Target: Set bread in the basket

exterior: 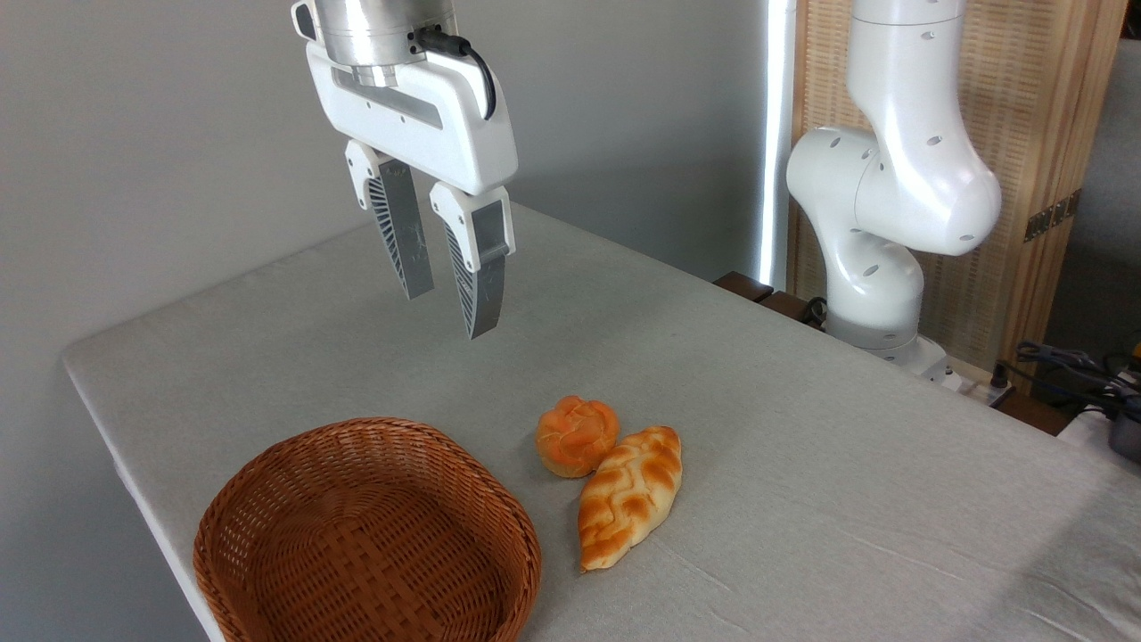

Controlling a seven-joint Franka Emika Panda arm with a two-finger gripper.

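Note:
The bread [577, 434], a small round orange bun with a knotted top, rests on the grey tablecloth near the middle of the view. To its lower left stands the basket [267, 499], a round shallow brown wicker one with nothing in it. My gripper [450, 314] hangs well above the table, up and to the left of the bread, fingers pointing down. It is open, with a wide gap and nothing between the fingers.
A longer, paler braided loaf [630, 495] lies touching the bun's lower right side. The arm's white base [878, 223] stands at the table's far right edge, with cables [1070, 366] beside it. The table's left edge runs just past the basket.

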